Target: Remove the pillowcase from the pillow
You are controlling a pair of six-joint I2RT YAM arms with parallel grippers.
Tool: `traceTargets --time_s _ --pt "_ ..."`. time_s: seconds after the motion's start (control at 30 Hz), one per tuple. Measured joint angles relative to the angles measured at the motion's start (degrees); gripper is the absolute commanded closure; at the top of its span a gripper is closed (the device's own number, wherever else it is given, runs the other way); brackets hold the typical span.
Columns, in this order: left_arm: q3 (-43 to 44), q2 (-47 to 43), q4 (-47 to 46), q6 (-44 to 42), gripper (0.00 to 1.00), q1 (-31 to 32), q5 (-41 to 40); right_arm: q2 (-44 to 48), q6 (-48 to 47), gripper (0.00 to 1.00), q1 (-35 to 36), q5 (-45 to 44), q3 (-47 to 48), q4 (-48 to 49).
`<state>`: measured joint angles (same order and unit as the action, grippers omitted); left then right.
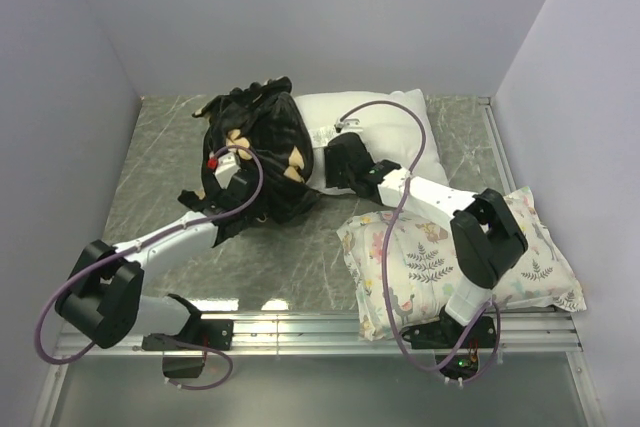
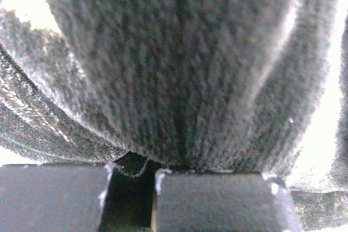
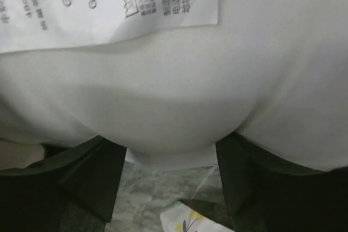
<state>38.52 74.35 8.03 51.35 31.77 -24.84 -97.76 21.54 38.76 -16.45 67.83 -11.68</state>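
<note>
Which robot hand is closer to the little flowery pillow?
Right. The right gripper is on the plump plain white pillow, just behind the small floral-print pillow; the left gripper pinches the black flower-patterned fabric pillowcase, farther left.

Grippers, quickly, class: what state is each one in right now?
Left gripper: closed, pinching the pillowcase.
Right gripper: spread around a bulge of the pillow; whether it grips cannot be told.

Setting: robot test cell, laboratory type.
Evidence: plain pale partition walls [image 1: 320,7] on three sides; grey marbled tabletop [image 1: 160,147]; aluminium rail [image 1: 300,327] at near edge; left arm [image 1: 150,247], right arm [image 1: 440,202], cabled.
</note>
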Motion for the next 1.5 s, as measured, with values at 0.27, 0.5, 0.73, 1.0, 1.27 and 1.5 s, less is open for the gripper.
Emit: traceTargets --time_s 0.27,0.5,0.73,1.0,1.27,1.5 --pt "5.5 -6.7 8.5 -1.6 0.99 0.7 -3.5 2.8 -0.4 1.00 0.7 -5.8 1.7 0.9" --pt "24.4 -13.6 19.7 -7.5 0.99 1.0 -5.4 6.7 -5.4 1.00 0.2 -9.2 17.0 -10.3" --pt "44.5 -14.3 25.0 -13.1 1.00 1.3 -7.0 4.7 -9.1 1.00 -1.0 -7.0 45.3 -27.8" --pt "49.7 -2.8 27.9 -15.6 0.99 -3.2 -2.2 -5.5 -7.5 0.98 -7.3 3.3 48.7 -25.3" --pt "47.2 16.5 20.8 -15.6 0.86 -15.5 10.8 -29.8 -4.9 0.82 -10.2 12.8 56.2 -18.6" --pt "47.3 14.2 16.5 -16.4 0.19 -16.6 14.7 -29.6 -3.8 0.70 -11.0 14.4 57.9 -17.2"
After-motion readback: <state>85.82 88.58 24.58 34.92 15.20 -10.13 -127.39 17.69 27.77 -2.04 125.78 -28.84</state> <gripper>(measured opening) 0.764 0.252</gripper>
